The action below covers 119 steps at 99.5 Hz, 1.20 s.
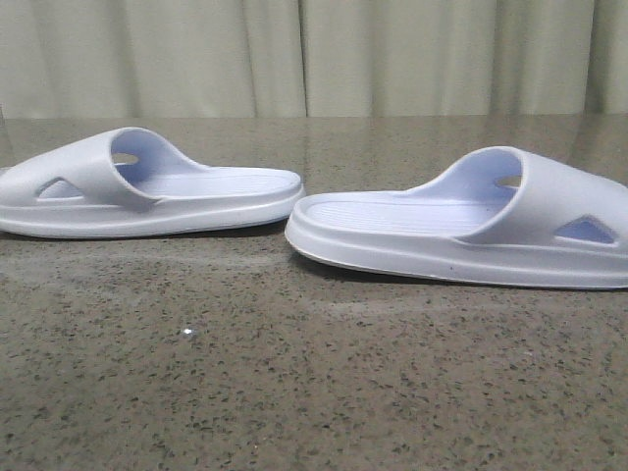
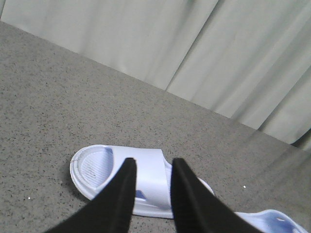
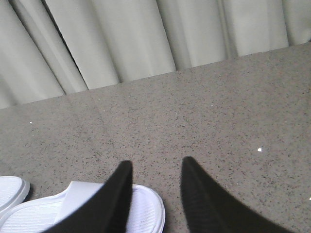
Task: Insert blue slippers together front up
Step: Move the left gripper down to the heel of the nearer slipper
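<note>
Pale pleated curtains (image 1: 314, 54) hang behind a speckled grey-brown stone table (image 1: 294, 392), and on it lie the two blue slippers, soles down and side-on to the front camera. One, the left slipper (image 1: 147, 191), sits at the left with its strap toward the left edge and its open heel end pointing right. Its partner, the right slipper (image 1: 471, 231), lies slightly nearer, strap toward the right edge, heel end pointing left. Their heel ends come close at the middle of the table but stay just apart. No arm shows in the front view. Seen from the left wrist, the left gripper (image 2: 151, 167) hangs above the left slipper's strap with its black fingers parted and nothing between them. From the right wrist, the right gripper (image 3: 155, 170) hovers at the toe end of the right slipper, its fingers likewise spread and empty.
</note>
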Motion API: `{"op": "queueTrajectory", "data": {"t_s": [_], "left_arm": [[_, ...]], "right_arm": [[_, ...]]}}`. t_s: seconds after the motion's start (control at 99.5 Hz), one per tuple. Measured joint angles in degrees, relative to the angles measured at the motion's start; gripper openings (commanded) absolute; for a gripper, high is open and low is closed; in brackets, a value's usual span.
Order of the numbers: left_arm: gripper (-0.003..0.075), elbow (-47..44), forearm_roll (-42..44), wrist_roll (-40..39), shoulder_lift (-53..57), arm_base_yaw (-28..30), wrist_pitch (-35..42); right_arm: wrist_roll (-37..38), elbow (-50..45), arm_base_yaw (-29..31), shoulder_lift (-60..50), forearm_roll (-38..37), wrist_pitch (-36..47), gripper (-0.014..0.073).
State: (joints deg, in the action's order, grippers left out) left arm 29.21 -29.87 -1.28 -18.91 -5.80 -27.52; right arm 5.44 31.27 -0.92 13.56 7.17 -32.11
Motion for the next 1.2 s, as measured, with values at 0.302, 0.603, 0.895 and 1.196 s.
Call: {"op": "queueTrajectory", "data": {"t_s": [0.302,0.603,0.895,1.196], "left_arm": [[0.0487,0.0,-0.2,0.0,-0.1,0.0,-0.2],[0.0442,0.0,-5.8,0.0,-9.0,0.0,4.8],[0.0442,0.0,-15.3,0.0,-22.3,0.0,9.6],[0.0442,1.2,-21.2,0.0,-33.3,0.0,11.6]], "right_arm": [[0.0,0.0,0.0,0.0,0.3,0.0,0.0432],[0.0,0.0,0.0,0.0,0.5,0.0,0.0432],[0.1,0.0,0.0,0.0,0.5,0.0,0.0432],[0.1,0.0,0.0,0.0,1.0,0.0,0.0432]]}}
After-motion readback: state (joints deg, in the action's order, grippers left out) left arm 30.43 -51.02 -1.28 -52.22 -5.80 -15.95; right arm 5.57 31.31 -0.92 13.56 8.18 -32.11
